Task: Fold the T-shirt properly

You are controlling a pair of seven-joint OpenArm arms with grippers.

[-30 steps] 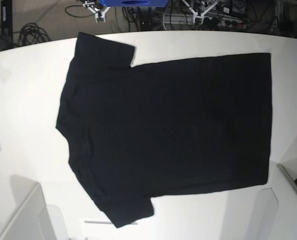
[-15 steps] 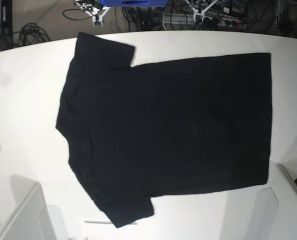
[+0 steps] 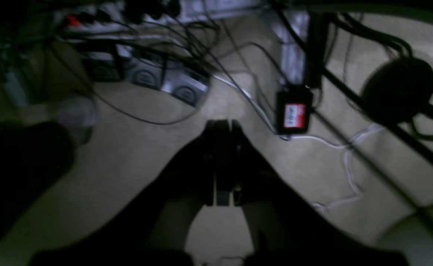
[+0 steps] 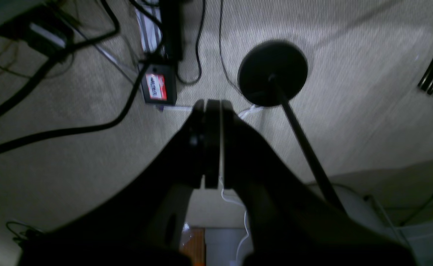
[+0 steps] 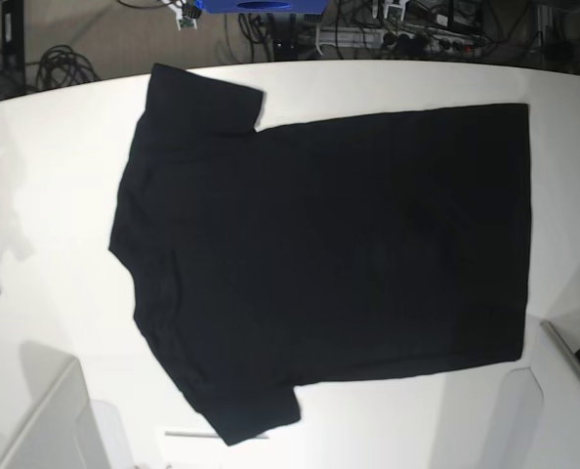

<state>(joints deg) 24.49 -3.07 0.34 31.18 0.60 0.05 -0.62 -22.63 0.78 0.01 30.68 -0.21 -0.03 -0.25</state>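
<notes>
White table (image 5: 56,195) filled the base view, with cables on the floor beyond its far edge. Spread flat across it lay the T-shirt (image 5: 329,264), collar end left, hem right, both sleeves out. Off the table, over carpet, the right gripper (image 4: 212,107) was closed on nothing; the left gripper (image 3: 222,127) likewise, fingers together and empty.

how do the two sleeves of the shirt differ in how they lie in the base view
On the T-shirt, the far sleeve lies near the table's back edge, its cuff ending in a fairly square line. The near sleeve lies toward the table's front edge and looks more tapered, its cuff slanted to a rounded point. Both are black, flat on the white table, unfolded, at the shirt's collar end, on the view's left.
</notes>
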